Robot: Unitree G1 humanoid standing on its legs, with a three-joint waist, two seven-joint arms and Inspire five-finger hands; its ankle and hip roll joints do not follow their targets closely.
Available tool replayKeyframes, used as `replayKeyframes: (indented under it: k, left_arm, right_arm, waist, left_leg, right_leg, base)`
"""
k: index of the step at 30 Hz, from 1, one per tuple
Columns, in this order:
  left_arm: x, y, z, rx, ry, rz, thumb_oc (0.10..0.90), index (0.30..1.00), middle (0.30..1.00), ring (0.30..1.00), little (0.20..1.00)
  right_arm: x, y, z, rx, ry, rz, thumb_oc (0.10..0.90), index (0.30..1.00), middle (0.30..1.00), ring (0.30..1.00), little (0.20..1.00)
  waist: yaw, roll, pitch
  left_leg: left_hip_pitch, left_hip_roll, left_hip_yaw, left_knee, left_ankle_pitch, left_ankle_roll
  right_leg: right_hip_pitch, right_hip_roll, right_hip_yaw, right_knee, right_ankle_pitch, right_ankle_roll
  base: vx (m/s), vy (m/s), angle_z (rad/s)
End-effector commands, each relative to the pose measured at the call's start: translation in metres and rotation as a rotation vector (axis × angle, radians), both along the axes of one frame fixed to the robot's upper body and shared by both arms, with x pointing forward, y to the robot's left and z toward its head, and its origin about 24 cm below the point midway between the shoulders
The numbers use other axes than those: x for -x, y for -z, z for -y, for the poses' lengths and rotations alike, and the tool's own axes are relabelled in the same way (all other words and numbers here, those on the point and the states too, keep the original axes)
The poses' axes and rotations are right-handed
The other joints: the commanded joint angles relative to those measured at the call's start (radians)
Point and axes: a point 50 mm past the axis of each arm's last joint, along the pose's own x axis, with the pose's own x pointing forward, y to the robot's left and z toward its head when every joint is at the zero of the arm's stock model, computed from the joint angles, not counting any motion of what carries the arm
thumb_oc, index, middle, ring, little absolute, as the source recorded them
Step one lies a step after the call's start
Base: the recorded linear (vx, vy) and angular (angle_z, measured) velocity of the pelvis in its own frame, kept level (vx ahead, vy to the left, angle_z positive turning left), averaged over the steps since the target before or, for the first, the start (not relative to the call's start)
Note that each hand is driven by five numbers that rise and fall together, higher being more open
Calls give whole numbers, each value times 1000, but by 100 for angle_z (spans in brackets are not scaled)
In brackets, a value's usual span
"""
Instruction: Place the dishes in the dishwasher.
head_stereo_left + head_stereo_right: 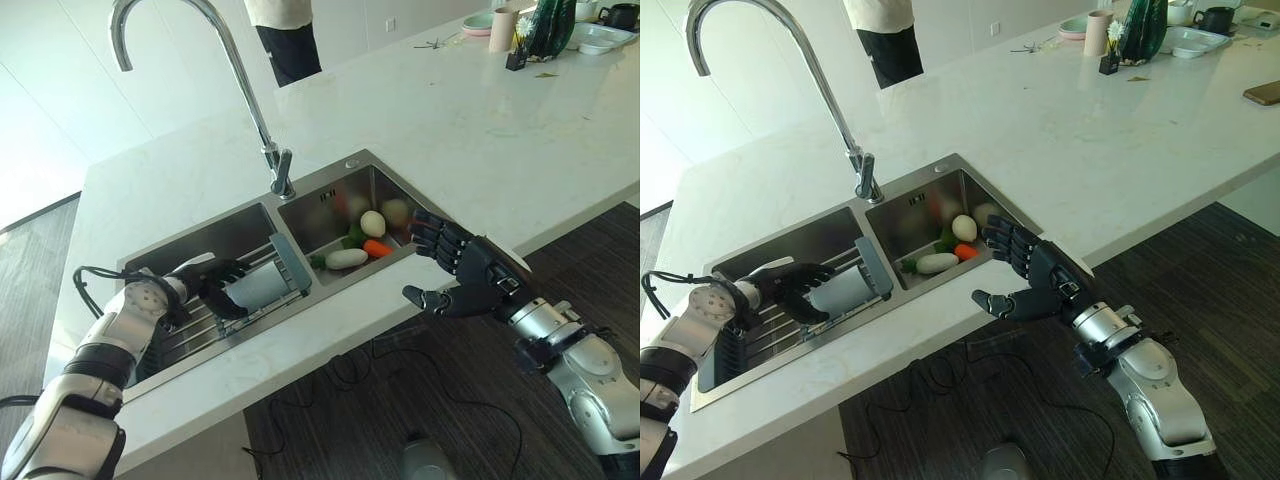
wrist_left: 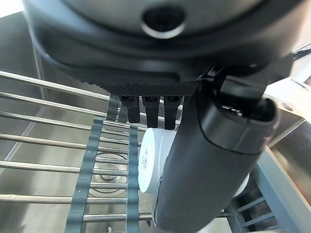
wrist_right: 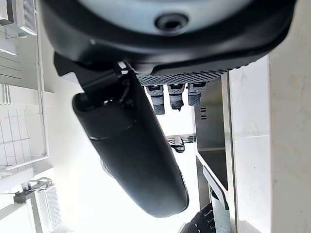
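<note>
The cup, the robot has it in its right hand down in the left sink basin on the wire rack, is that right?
No. The left eye view shows the left hand open around the white cup, not yet gripping it; it is down in the left sink basin on the wire rack. The right hand hangs open and empty at the counter's edge.

The left robot hand is reached forward from a bent arm, with fingers and thumb open. The right robot hand is held out with fingers spread and relaxed, thumb apart.
</note>
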Motion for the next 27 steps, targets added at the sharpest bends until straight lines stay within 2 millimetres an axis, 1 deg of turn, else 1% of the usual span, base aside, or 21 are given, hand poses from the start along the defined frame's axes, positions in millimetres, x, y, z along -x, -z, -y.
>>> replayKeyframes:
  k: [1,9,13,14,15,16,17,18,19,20,27]
  left_arm:
    - [-24,-55,4,-28,21,190,800,900,900,900,900]
    - [-24,-51,2,-34,15,172,800,900,900,900,900]
    - [-25,-51,2,-36,12,170,800,900,900,900,900]
    - [-25,-52,2,-28,13,171,800,900,900,900,900]
    - [-26,-53,2,-28,11,172,800,900,900,900,900]
    - [-26,-53,3,-26,11,172,800,900,900,900,900]
    - [-26,-52,3,-23,11,168,800,900,900,900,900]
    - [-26,-52,2,-22,9,168,800,900,900,900,900]
    - [-26,-48,3,-20,7,157,800,900,900,900,900]
    - [-26,-48,3,-21,4,155,800,900,900,900,900]
    - [-23,-37,-2,-18,-27,116,800,900,900,900,900]
  right_arm:
    - [-5,-53,-7,-55,-68,261,800,900,900,900,900]
    - [-6,-52,-9,-60,-71,258,800,900,900,900,900]
    - [-6,-53,-8,-53,-79,258,800,900,900,900,900]
    - [-6,-53,-7,-51,-77,257,800,900,900,900,900]
    - [-6,-54,-8,-51,-79,258,800,900,900,900,900]
    - [-6,-53,-8,-50,-79,258,800,900,900,900,900]
    - [-6,-53,-8,-49,-79,256,800,900,900,900,900]
    - [-5,-53,-8,-49,-81,257,800,900,900,900,900]
    - [-5,-53,-7,-48,-81,255,800,900,900,900,900]
    - [-5,-53,-7,-48,-81,256,800,900,900,900,900]
    - [-4,-52,-7,-42,-84,249,800,900,900,900,900]
  waist:
    - [-1,-8,-49]
    - [-3,-13,-50]
    - [-11,-9,-49]
    - [-12,-4,-51]
    - [-15,-8,-47]
    - [-16,-7,-46]
    - [-15,-2,-50]
    - [-18,-6,-46]
    - [-20,-1,-49]
    - [-22,-5,-45]
    - [-30,1,-45]
  left_leg:
    - [-29,36,-75,139,-182,-8]
    - [-28,39,-66,139,-182,-7]
    - [-26,39,-61,139,-182,-7]
    - [-14,33,-75,139,-206,-11]
    - [-23,39,-59,139,-182,-7]
    - [-22,39,-58,139,-182,-7]
    - [-12,34,-73,139,-205,-11]
    - [-21,39,-57,139,-182,-7]
    - [-10,34,-69,139,-205,-11]
    - [-19,39,-54,139,-181,-7]
    - [-16,36,-49,139,-183,-5]
  right_leg:
    - [65,-25,-34,-12,-101,93]
    - [64,-19,-36,-12,-102,89]
    - [63,-16,-30,-12,-103,88]
    - [76,-18,-23,-12,-124,98]
    - [66,-16,-29,-12,-104,89]
    - [66,-15,-28,-12,-104,89]
    - [76,-16,-21,-12,-123,98]
    - [66,-14,-27,-12,-103,89]
    - [77,-16,-18,-12,-123,98]
    - [66,-14,-24,-12,-103,89]
    - [66,-13,-16,-12,-104,89]
  base:
    - [-5,-11,-3]
    - [-6,-7,-5]
    - [24,14,-1]
    - [7,14,-4]
    - [6,11,-4]
    - [0,0,0]
    - [4,0,-5]
    - [101,44,-6]
    - [-77,-37,-7]
    - [13,2,-7]
    - [10,5,-3]
